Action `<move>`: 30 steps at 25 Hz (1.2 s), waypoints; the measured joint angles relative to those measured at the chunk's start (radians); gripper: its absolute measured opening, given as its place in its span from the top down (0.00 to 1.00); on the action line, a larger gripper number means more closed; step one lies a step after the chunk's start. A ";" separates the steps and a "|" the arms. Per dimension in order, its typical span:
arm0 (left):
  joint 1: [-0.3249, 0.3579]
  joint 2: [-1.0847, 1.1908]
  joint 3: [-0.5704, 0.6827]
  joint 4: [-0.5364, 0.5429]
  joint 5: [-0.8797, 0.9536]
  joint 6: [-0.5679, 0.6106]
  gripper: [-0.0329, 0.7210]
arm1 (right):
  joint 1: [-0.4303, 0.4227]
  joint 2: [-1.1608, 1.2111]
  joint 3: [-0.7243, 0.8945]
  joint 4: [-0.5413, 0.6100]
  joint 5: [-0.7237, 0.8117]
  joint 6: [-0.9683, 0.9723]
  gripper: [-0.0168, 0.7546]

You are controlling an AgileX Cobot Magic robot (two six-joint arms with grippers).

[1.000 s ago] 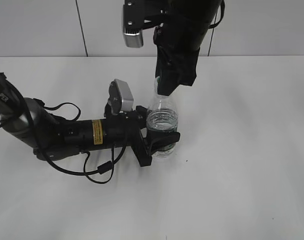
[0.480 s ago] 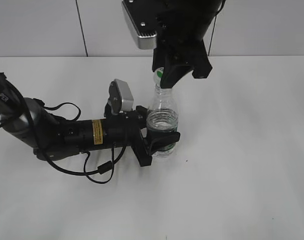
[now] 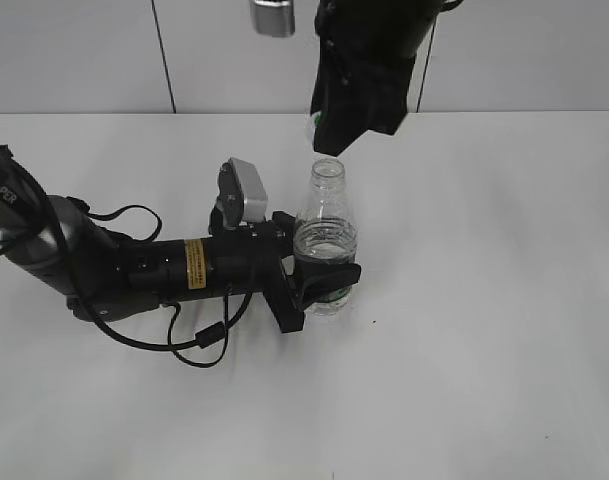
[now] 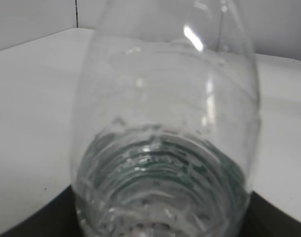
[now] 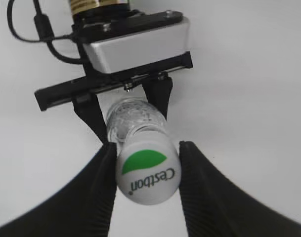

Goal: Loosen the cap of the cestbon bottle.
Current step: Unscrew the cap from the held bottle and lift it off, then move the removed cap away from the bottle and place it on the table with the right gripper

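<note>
The clear cestbon bottle (image 3: 326,215) stands upright on the white table, and its neck is open at the top. My left gripper (image 3: 324,285) is shut on the bottle's lower body at the green label band; the bottle fills the left wrist view (image 4: 165,123). My right gripper (image 3: 329,135) hangs just above the bottle's mouth. In the right wrist view its fingers (image 5: 146,153) are shut on the white cap (image 5: 148,177) with the green mark, held clear of the bottle's neck (image 5: 133,118) below it.
The white table (image 3: 504,300) meets a grey wall behind. The left arm lies across the table from the left edge, with a loose black cable (image 3: 199,345) beside it.
My right gripper has risen from the bottle's neck with the cap in it. The neck now stands open. The left gripper and the bottle have not moved.
</note>
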 joint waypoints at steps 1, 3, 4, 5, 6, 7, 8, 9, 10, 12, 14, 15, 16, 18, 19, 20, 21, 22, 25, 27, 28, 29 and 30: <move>0.000 0.000 0.000 0.000 0.000 0.000 0.42 | 0.000 -0.004 0.000 0.000 0.000 0.076 0.60; 0.000 0.000 0.000 -0.002 0.000 0.000 0.42 | 0.000 -0.008 0.000 -0.006 0.000 0.266 0.60; 0.000 0.000 0.000 -0.003 0.000 0.000 0.42 | 0.000 -0.009 0.000 -0.006 0.000 0.359 0.60; 0.000 0.000 0.000 -0.004 0.000 -0.001 0.42 | 0.000 -0.009 0.000 -0.008 0.000 0.430 0.60; 0.000 0.000 0.000 -0.004 0.000 -0.001 0.42 | 0.000 -0.009 0.000 -0.008 0.000 0.508 0.60; 0.000 0.000 0.000 -0.005 0.000 -0.001 0.42 | 0.000 -0.009 0.000 -0.009 0.000 0.568 0.60; 0.000 0.000 0.000 -0.005 0.000 -0.001 0.42 | 0.000 -0.009 0.000 -0.009 0.000 0.631 0.60; 0.000 0.000 0.000 -0.005 0.000 -0.001 0.42 | 0.000 -0.009 0.000 -0.009 0.000 0.690 0.60; 0.000 0.000 0.000 -0.006 0.000 -0.001 0.42 | 0.000 -0.009 0.000 -0.009 0.000 0.743 0.60; 0.000 0.000 0.000 -0.007 0.000 -0.001 0.42 | 0.000 -0.009 0.000 -0.010 0.000 0.828 0.60; 0.000 0.000 0.000 -0.007 0.000 -0.001 0.42 | 0.000 -0.009 0.000 -0.010 0.000 0.880 0.60; 0.000 0.000 0.000 -0.007 0.000 -0.001 0.42 | 0.000 -0.009 0.000 -0.010 0.000 0.904 0.60; 0.000 0.000 0.000 -0.007 0.000 -0.001 0.42 | 0.000 -0.009 0.000 -0.010 0.000 0.925 0.60; 0.000 0.000 0.000 -0.007 0.000 -0.001 0.42 | 0.000 -0.009 0.000 -0.010 0.000 0.955 0.60; 0.000 0.000 0.000 -0.007 0.000 -0.001 0.42 | 0.000 -0.009 0.000 -0.010 0.000 0.967 0.60; 0.000 0.000 0.000 -0.007 0.000 -0.001 0.42 | -0.001 -0.009 0.000 -0.011 0.000 0.977 0.60; 0.000 0.000 0.000 -0.007 0.000 -0.001 0.42 | -0.004 -0.009 0.000 -0.014 0.000 0.990 0.60; 0.000 0.000 0.000 -0.007 0.000 -0.001 0.42 | -0.009 -0.009 0.000 -0.017 0.000 1.005 0.60; 0.000 0.000 0.000 -0.007 0.001 -0.001 0.42 | -0.026 -0.009 0.000 -0.046 0.000 1.063 0.60; 0.000 0.000 0.000 -0.007 0.001 -0.001 0.42 | -0.042 -0.009 0.000 -0.073 0.000 1.096 0.60; 0.000 0.000 0.000 -0.007 0.001 -0.001 0.42 | -0.054 -0.010 0.000 -0.083 0.001 1.110 0.60; 0.000 0.000 0.000 -0.007 0.001 -0.001 0.42 | -0.063 -0.012 0.000 -0.088 0.001 1.121 0.60; 0.000 0.000 0.000 -0.007 0.001 -0.001 0.42 | -0.076 -0.013 0.000 -0.091 0.001 1.127 0.60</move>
